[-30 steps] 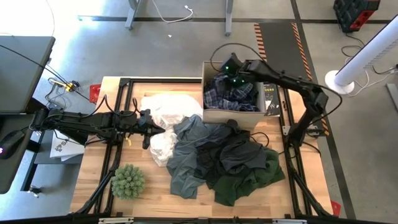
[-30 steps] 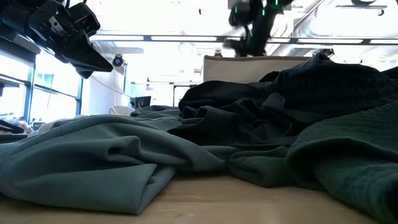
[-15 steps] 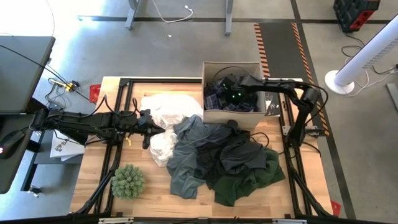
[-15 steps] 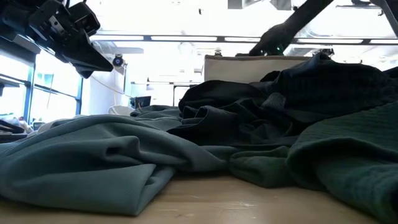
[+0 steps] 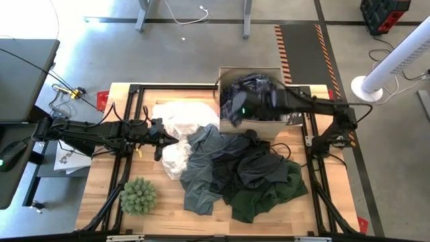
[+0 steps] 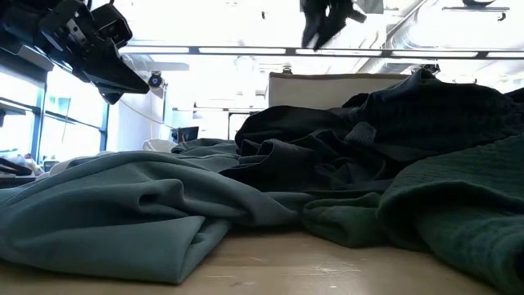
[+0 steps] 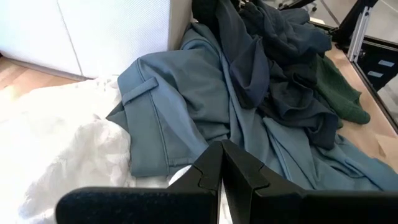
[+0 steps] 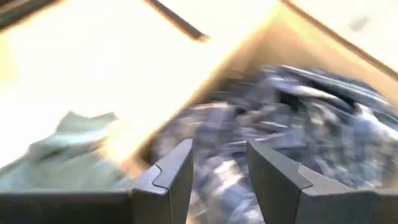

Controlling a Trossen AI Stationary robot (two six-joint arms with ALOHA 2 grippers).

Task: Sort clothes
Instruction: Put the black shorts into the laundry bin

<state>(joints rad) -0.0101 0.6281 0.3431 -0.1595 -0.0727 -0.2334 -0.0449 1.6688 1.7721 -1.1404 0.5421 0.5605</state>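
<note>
The blue-and-white plaid shirt (image 5: 259,84) lies in the cardboard box (image 5: 250,125) at the table's far right. My right gripper (image 5: 235,109) is open and empty above the box's near left part; its wrist view (image 8: 217,171) shows the plaid shirt (image 8: 311,118) below. The white garment (image 5: 178,117), grey one (image 5: 201,168), black one (image 5: 252,161) and dark green one (image 5: 275,191) lie heaped on the table. My left gripper (image 5: 160,138) is shut and empty, raised over the white garment's left edge (image 7: 62,143).
A spiky green plant-like ball (image 5: 138,195) sits at the table's near left. Bare wood (image 5: 121,107) shows at the table's far left and along the near edge. The box's walls stand above the pile at the far right.
My right gripper has gone from over the box's far part toward the table's near edge and a little left, staying above the box. My left arm has kept still.
</note>
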